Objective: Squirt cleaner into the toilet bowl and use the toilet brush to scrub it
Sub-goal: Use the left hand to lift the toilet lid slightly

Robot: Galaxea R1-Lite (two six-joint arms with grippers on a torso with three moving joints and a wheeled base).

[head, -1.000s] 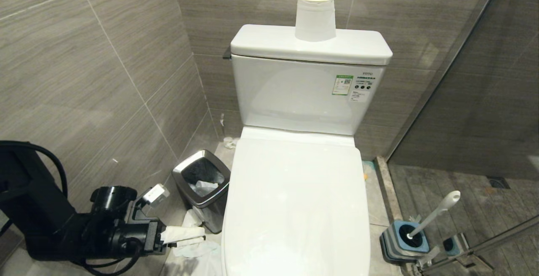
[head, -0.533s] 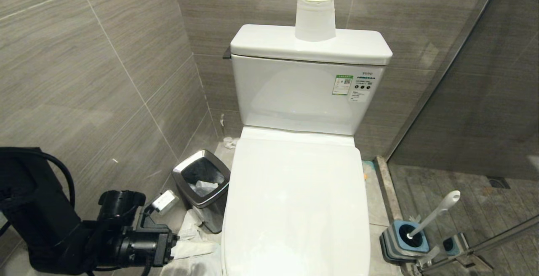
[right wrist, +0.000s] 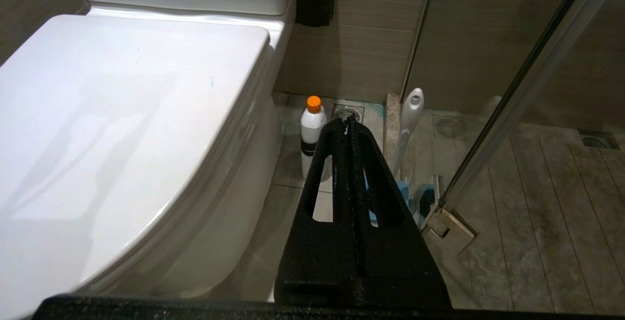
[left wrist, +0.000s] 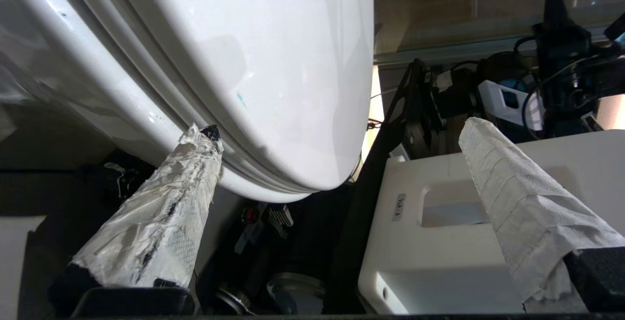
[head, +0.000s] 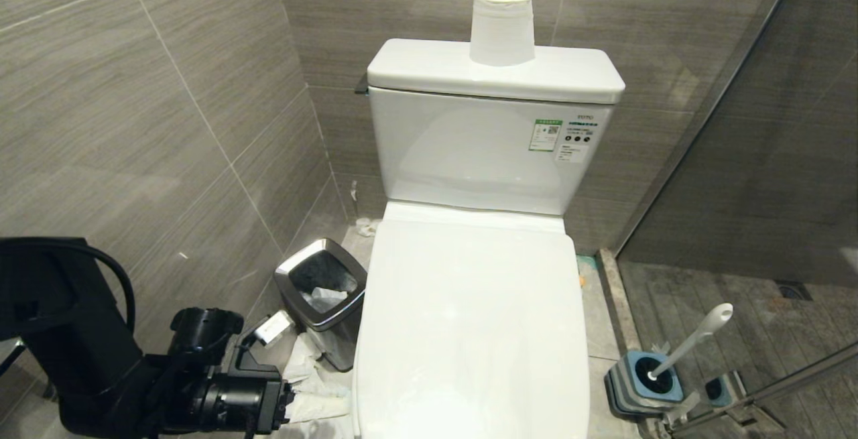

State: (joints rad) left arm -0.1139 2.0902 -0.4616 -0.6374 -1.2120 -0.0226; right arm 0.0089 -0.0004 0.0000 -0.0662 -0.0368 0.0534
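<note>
Since a second ago your left gripper [left wrist: 337, 144] has slid lower at 7 o'clock of the head view, toward the toilet's front; its paper-wrapped fingers [left wrist: 161, 212] are spread wide, one tip near the rim under the closed lid [head: 469, 332], grasping nothing. Your right gripper [right wrist: 347, 123] is clenched, empty. You'll find the cleaner [right wrist: 309, 132] on the floor beside the toilet bowl [right wrist: 229, 202], and the toilet brush [head: 690, 338] at 4 o'clock in its holder [head: 640, 385].
</note>
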